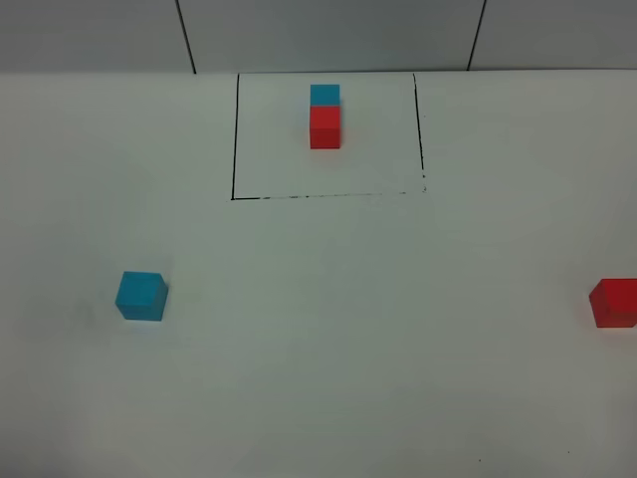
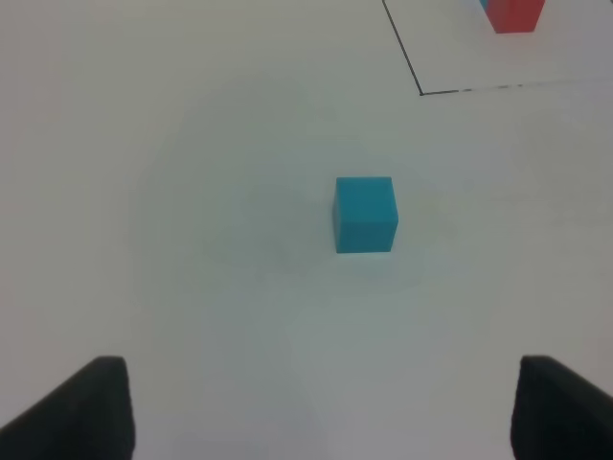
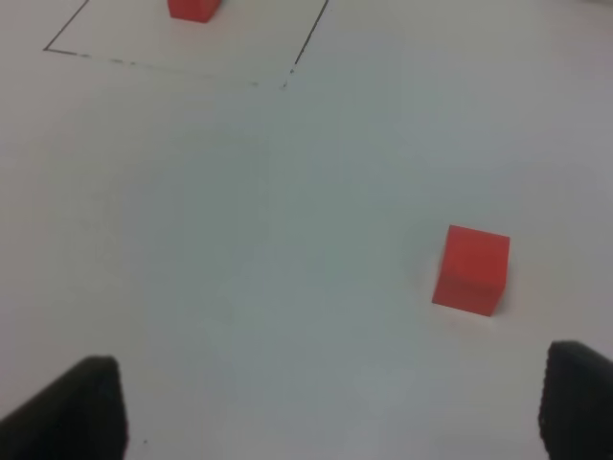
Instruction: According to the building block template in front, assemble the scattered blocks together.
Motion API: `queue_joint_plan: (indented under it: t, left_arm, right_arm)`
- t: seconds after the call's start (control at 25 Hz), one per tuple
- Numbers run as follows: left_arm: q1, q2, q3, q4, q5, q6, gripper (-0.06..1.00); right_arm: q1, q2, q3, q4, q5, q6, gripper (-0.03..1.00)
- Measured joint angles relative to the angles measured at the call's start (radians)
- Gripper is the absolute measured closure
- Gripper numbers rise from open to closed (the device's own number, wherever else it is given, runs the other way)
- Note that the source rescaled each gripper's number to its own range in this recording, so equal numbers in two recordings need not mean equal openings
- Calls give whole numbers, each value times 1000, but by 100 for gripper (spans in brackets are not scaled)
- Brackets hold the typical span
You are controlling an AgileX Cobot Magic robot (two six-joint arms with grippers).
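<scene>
The template, a cyan-blue cube (image 1: 324, 95) joined to a red cube (image 1: 324, 127), stands inside a thin black drawn rectangle (image 1: 235, 139) at the back middle of the white table. The loose cyan-blue cube (image 1: 140, 296) sits at the left; the left wrist view shows it (image 2: 365, 214) ahead of my open, empty left gripper (image 2: 321, 412). The loose red cube (image 1: 614, 303) sits at the right edge; the right wrist view shows it (image 3: 471, 269) ahead of my open, empty right gripper (image 3: 330, 407). Neither gripper shows in the exterior high view.
The white table (image 1: 348, 349) runs back to a grey wall (image 1: 328, 35) with dark seams. The template's red cube also shows in the left wrist view (image 2: 515, 14) and in the right wrist view (image 3: 192, 9).
</scene>
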Motion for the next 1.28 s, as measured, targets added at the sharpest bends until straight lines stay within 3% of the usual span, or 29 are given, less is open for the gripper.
queue_joint_plan:
  t: [1.28]
  left_arm:
    - [0,0,0,0,0,0,19]
  right_arm:
    - [0,0,0,0,0,0,23]
